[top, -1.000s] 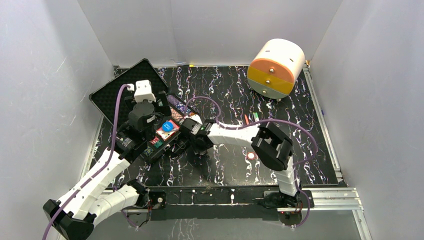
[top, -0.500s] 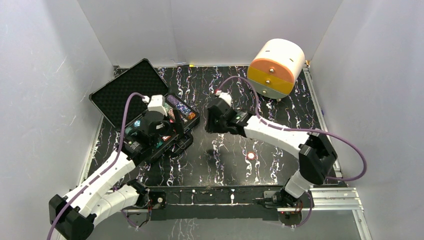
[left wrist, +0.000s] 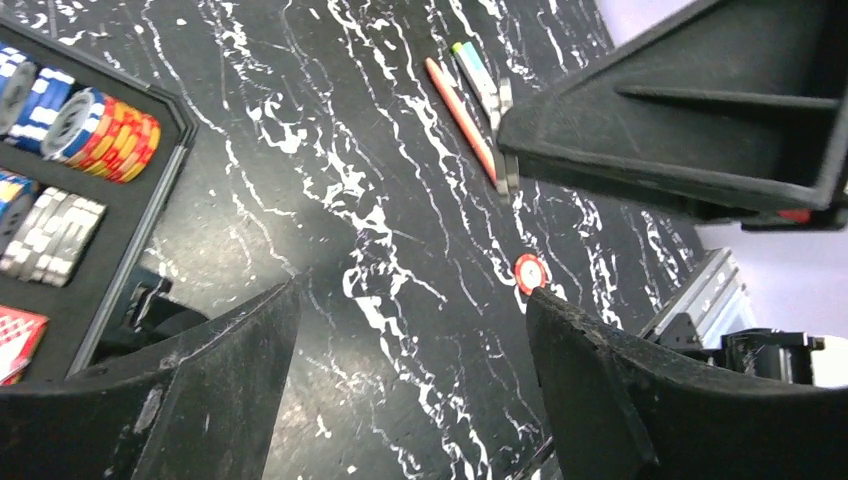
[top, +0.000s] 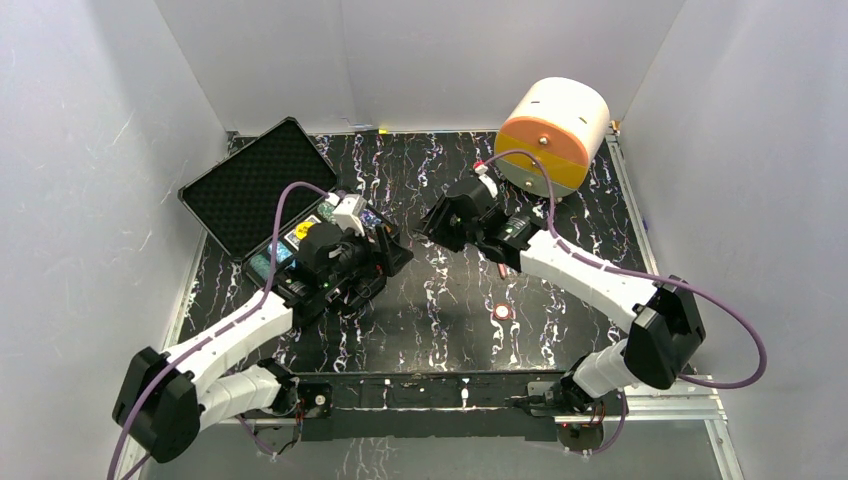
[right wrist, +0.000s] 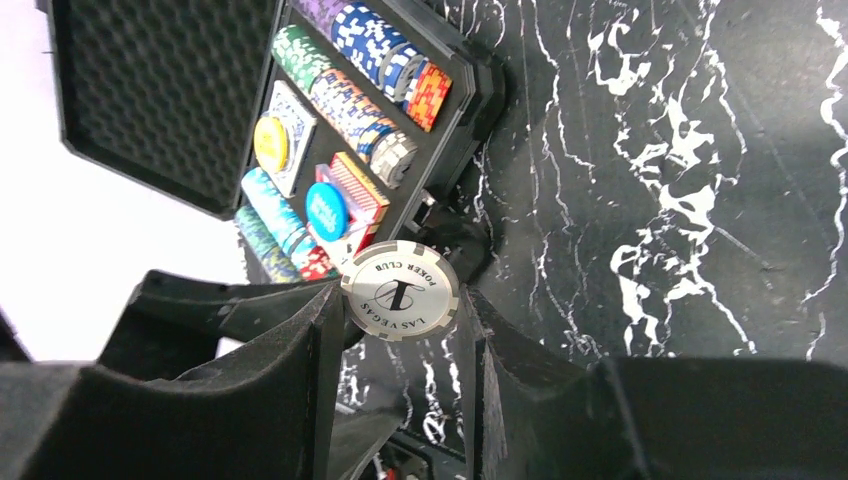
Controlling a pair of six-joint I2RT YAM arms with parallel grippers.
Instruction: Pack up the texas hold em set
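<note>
The black case (top: 248,186) lies open at the left, its foam lid tipped back. Rows of chips (right wrist: 352,100), a red-backed card deck (right wrist: 358,186), a blue button (right wrist: 327,209) and a yellow button (right wrist: 270,143) sit in its tray. My right gripper (top: 434,222) hangs over the table just right of the case. In the right wrist view it (right wrist: 400,300) is shut on a grey-and-white chip (right wrist: 400,288) marked Las Vegas Poker Club. My left gripper (top: 385,254) is open and empty at the case's right edge, and shows open in its own view (left wrist: 412,300). A loose red chip (top: 502,312) lies on the table.
A big orange-and-white cylinder (top: 552,135) lies at the back right. A red pen (left wrist: 460,118) and a green pen (left wrist: 476,72) lie on the table under the right arm. White walls close in three sides.
My right gripper has lifted up from the table just right of the case. My left gripper has moved right across the case to its right edge.
</note>
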